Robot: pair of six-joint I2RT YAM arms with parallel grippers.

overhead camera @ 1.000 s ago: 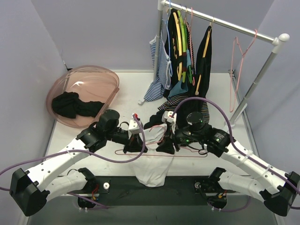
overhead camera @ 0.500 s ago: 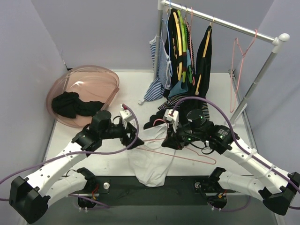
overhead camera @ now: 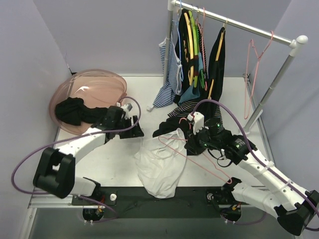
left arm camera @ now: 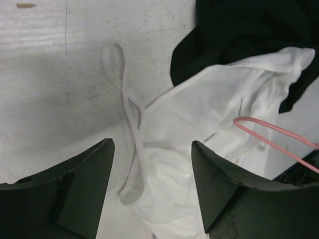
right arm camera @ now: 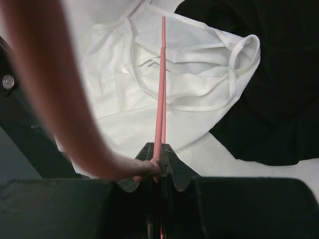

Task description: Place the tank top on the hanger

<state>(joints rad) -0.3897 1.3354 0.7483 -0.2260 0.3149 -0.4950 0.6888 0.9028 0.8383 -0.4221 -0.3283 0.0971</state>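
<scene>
The white tank top (overhead camera: 158,167) lies crumpled on the table, its lower part hanging over the front edge. In the left wrist view one strap (left arm camera: 124,97) trails to the left. My left gripper (overhead camera: 135,132) hovers open just behind and left of the cloth, holding nothing; the tank top (left arm camera: 199,124) shows between its jaws (left arm camera: 152,144). My right gripper (overhead camera: 191,146) is shut on the pale-pink hanger (overhead camera: 199,159), which slants above the top's right side. The right wrist view shows the hanger (right arm camera: 160,74) clamped edge-on in the gripper (right arm camera: 160,155) over the tank top (right arm camera: 124,84).
A black garment (overhead camera: 167,127) lies just behind the tank top. A pink basin (overhead camera: 94,89) with dark cloth stands at the back left. The clothes rack (overhead camera: 239,24) at the back right carries several garments and a spare pink hanger (overhead camera: 253,74).
My left gripper opened, let go of the hanger and drew back to the left. My right gripper closed on the hanger and shifted right with it. The top stayed on the table.
</scene>
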